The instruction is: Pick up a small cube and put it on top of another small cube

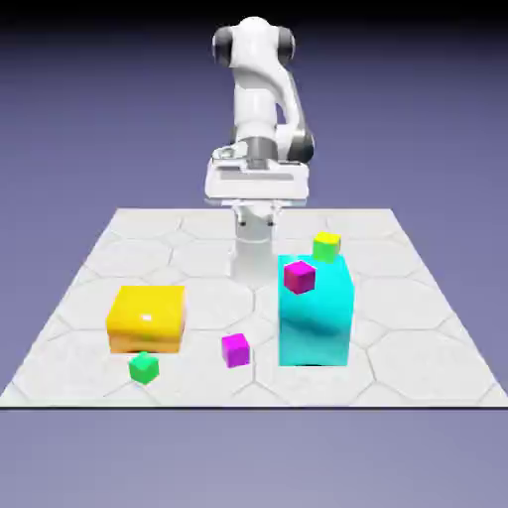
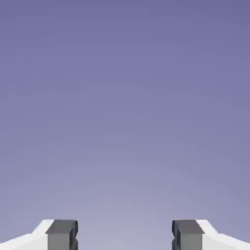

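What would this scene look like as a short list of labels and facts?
White robot arm: raised behind the blocks
End effector: open, nothing between its fingertips
Large blocks: yellow at the exterior view's left, cyan at its right
On cyan block: redder-magenta small cube, yellow-green small cube
On tabletop: violet-magenta small cube between the large blocks, green small cube near yellow
Stacking: no small cube on another
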`<state>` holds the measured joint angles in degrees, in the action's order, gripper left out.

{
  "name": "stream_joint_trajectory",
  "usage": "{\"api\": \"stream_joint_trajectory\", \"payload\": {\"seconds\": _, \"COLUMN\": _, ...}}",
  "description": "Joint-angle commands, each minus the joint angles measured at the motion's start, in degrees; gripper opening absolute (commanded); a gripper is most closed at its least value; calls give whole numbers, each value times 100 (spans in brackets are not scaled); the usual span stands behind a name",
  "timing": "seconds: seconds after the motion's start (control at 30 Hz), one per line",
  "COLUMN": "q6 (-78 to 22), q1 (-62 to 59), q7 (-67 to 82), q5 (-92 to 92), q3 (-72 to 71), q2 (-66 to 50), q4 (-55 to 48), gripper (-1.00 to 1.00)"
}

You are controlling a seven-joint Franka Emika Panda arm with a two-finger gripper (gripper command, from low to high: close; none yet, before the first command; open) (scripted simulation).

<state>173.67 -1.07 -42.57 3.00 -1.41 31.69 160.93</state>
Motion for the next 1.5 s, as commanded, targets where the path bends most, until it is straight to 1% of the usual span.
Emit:
{"api": "stream_joint_trajectory", "payload": {"seconds": 0.0, "q6": -28, "q1": -146, "q7": -10, "q5": 250, "q3": -117, "q2": -80, "q4": -6, "gripper": 0}}
{"api": "stream_joint_trajectory", "payload": {"seconds": 1.47, "q6": -1244, "q1": -6549, "q7": -427, "q5": 11213, "q3": -5270, "q2": -3615, "q4": -268, "gripper": 0}}
